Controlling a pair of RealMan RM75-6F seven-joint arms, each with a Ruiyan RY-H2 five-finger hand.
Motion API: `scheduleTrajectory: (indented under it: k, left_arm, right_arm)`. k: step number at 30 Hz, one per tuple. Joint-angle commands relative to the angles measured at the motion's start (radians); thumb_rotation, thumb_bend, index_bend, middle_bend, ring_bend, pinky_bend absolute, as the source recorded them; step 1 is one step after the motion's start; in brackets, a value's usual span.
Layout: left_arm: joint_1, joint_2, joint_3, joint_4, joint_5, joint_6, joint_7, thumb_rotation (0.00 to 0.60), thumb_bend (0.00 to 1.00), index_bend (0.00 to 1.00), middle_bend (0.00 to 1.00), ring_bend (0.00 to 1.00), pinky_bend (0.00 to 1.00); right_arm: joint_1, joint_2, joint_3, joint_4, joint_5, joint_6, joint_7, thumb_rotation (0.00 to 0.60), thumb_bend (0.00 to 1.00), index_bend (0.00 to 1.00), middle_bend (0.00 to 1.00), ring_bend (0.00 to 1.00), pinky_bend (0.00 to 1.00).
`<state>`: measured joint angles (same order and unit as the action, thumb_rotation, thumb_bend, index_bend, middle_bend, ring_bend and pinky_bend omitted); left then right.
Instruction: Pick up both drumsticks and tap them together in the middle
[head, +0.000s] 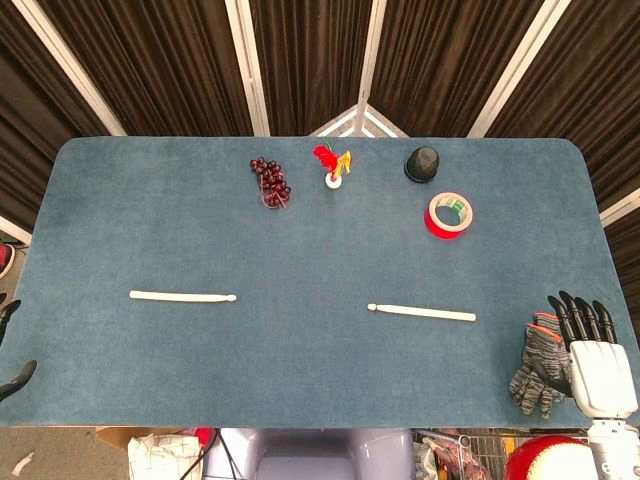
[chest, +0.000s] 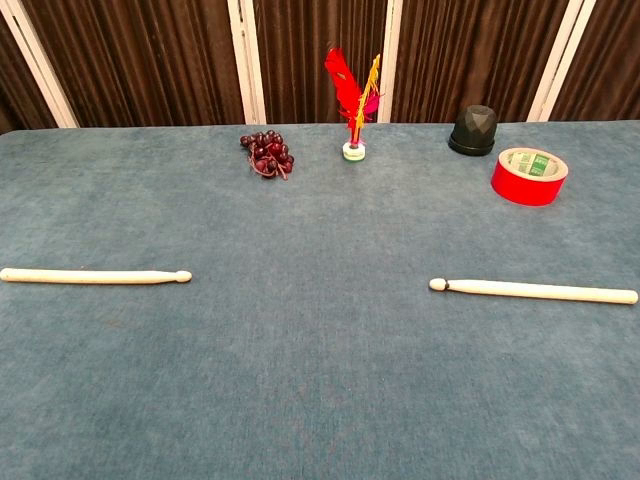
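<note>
Two pale wooden drumsticks lie flat on the blue table (head: 120, 220), tips pointing inward: the left drumstick (head: 182, 296) at nine o'clock, the right drumstick (head: 421, 312) at four o'clock, well apart. Along the far edge sit one bunch of dark grapes (head: 270, 181), one red feathered shuttlecock (head: 333, 166), one black cup (head: 423, 164) and one red tape roll (head: 449, 214). The right hand (head: 590, 345), fingers extended and slightly apart, hovers over the table's four o'clock corner beside one grey glove (head: 538, 368). Of the left hand (head: 10, 345), only dark fingertips show at eight o'clock; their state cannot be told.
</note>
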<state>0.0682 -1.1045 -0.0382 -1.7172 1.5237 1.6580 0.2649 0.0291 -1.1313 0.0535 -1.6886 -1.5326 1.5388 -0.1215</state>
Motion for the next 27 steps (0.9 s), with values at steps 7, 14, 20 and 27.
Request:
scheduleTrajectory:
  k: [7, 14, 20, 27]
  left_arm:
    - [0.0, -0.002, 0.0, 0.005, -0.001, -0.002, -0.004, 0.6, 0.31, 0.11, 0.11, 0.0, 0.0]
    - [-0.001, -0.003, -0.003, 0.011, -0.003, 0.001, -0.009, 0.6, 0.31, 0.11, 0.13, 0.0, 0.0]
    - [-0.008, -0.008, -0.003, 0.015, -0.006, -0.011, 0.0, 0.6, 0.31, 0.11, 0.12, 0.0, 0.0]
    - [-0.014, -0.007, -0.007, 0.013, -0.012, -0.02, -0.003, 0.6, 0.28, 0.13, 0.13, 0.0, 0.0]
  right_arm:
    - [0.003, -0.003, 0.001, -0.005, 0.009, -0.011, 0.006, 0.6, 0.26, 0.11, 0.08, 0.08, 0.0]
    - [0.006, -0.006, 0.0, -0.013, 0.01, -0.018, 0.046, 0.6, 0.26, 0.14, 0.1, 0.08, 0.0]
    - [0.003, -0.01, 0.006, -0.012, 0.015, -0.012, 0.08, 0.6, 0.26, 0.16, 0.12, 0.08, 0.0]
    - [0.002, -0.015, 0.007, -0.006, 0.013, -0.007, 0.092, 0.6, 0.26, 0.16, 0.12, 0.08, 0.0]
